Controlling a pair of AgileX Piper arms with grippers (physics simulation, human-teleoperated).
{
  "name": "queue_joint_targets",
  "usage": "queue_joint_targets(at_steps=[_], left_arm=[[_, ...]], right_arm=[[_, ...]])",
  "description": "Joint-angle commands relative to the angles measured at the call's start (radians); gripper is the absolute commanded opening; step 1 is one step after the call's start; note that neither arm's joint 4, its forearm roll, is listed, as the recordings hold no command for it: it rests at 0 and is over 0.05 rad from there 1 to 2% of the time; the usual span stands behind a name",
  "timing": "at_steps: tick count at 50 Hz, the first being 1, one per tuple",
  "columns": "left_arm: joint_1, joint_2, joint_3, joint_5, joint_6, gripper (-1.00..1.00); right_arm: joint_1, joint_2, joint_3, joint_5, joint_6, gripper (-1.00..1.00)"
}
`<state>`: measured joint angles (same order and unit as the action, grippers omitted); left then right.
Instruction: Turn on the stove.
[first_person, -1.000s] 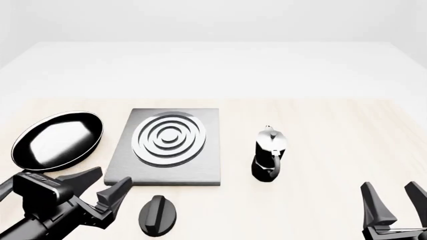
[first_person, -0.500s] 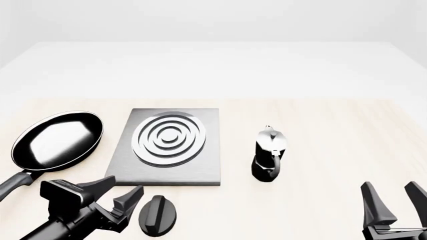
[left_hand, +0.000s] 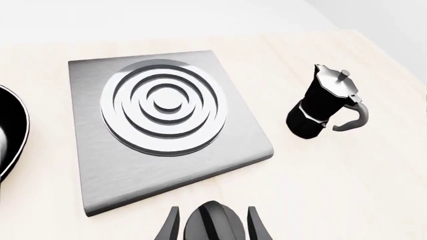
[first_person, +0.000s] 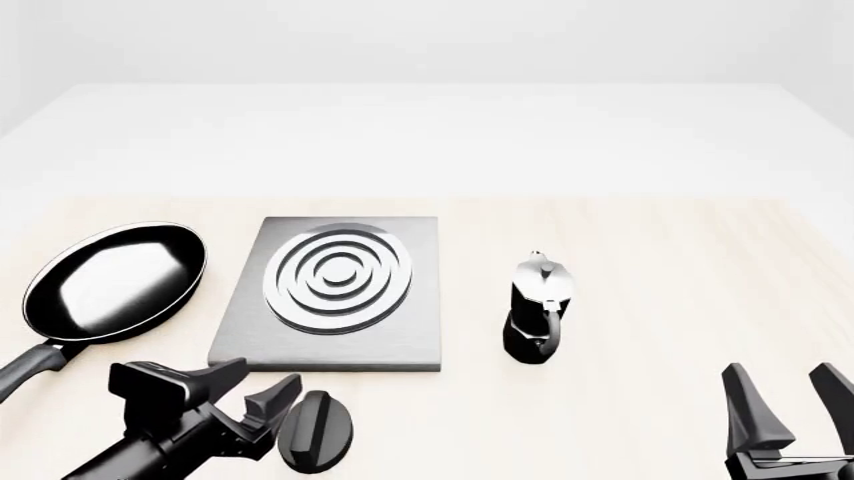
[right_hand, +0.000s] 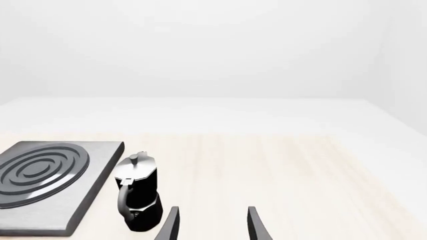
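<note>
The step in hand looks like the approach to the small black round knob with a raised ridge (first_person: 316, 431), which lies on the pale wooden desk (first_person: 641, 300) just off the near edge of the flat square brushed-grey metal stove plate with concentric silver burner rings (first_person: 330, 292), at about 6 o'clock from the rings. The left gripper (first_person: 260, 408) sits at the knob's 9 o'clock, its jaws apart; in the left wrist view the knob (left_hand: 215, 223) shows between the two fingers (left_hand: 169, 227), though I cannot tell whether either one touches it.

The ridge, the knob's long axis, runs roughly from 12 to 6 o'clock in the front view, tipped slightly toward 1 o'clock.

Next, I judge, the jaws should close across the ridge, then the wrist should rotate to turn it.

The right gripper (first_person: 790, 408) hangs near the desk's front right corner, jaws apart and empty, well clear of the small black-and-silver moka pot (first_person: 538, 308).
</note>
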<state>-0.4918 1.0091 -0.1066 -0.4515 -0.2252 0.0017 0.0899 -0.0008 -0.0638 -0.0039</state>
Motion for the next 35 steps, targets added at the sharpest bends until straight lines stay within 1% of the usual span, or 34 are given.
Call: queue_joint_targets(at_steps=[1,11,15,19,35], left_arm=[[-0.017,0.108,0.0,-0.09,-0.04,1.0],[-0.03,0.165,-0.002,-0.133,-0.085,1.0],[-0.032,0.176,-0.001,-0.142,-0.091,1.0],[-0.038,0.222,0.002,-0.182,-0.103,1.0],[-0.033,0.315,0.003,-0.262,-0.092,1.0]], right_arm=[[-0.003,0.0,0.0,-0.001,0.002,1.0],[-0.002,0.003,0.0,-0.003,0.004,1.0],[-0.003,-0.001,0.0,0.001,0.004,1.0],[-0.005,-0.002,0.0,0.002,0.008,1.0],[-0.006,0.013,0.0,-0.009,0.011,1.0]])
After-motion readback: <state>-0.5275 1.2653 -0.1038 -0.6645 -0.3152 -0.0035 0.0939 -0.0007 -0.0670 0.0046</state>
